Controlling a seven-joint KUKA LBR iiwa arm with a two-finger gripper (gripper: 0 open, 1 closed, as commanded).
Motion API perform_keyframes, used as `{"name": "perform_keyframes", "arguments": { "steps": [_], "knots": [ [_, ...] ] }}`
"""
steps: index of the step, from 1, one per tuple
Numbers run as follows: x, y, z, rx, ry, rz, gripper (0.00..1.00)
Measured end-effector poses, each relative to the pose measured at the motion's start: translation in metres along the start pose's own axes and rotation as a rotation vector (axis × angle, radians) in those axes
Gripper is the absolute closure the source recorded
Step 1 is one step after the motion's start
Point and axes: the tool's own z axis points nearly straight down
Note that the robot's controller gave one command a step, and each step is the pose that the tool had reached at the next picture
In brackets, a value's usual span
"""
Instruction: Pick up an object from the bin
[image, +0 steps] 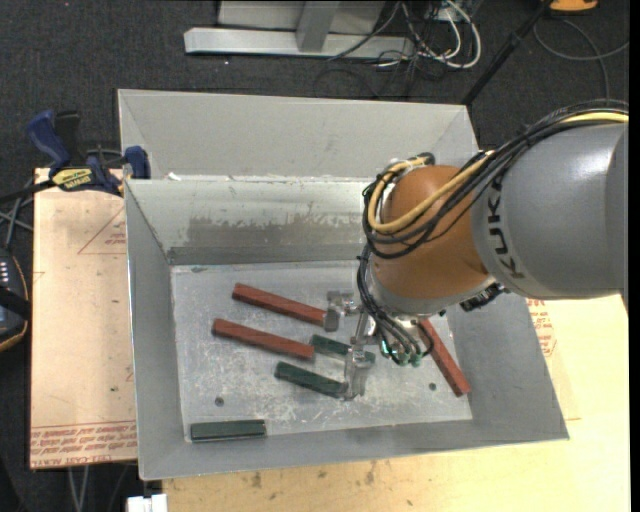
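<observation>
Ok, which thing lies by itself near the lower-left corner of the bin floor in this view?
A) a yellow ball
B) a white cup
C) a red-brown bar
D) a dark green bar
D: a dark green bar lies flat there on its own, well apart from the gripper and the cluster of bars beside it.

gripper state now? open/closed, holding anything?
Gripper: open, down in the bin, one finger on either side of the short dark green bar near the middle; not shut on it.
</observation>
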Motion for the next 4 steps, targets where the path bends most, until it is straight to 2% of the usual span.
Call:
{"name": "perform_keyframes", "arguments": {
  "steps": [1, 2, 3, 4],
  "knots": [
    [-0.002, 0.0, -0.004, 0.0, -0.008, 0.003, 1.0],
    [-0.002, -0.001, -0.004, -0.001, -0.008, 0.003, 1.0],
    [-0.008, 0.006, 0.016, -0.001, -0.016, 0.147, 1.0],
    [-0.008, 0.016, 0.001, 0.001, 0.001, 0.366, 1.0]
  ]
}}
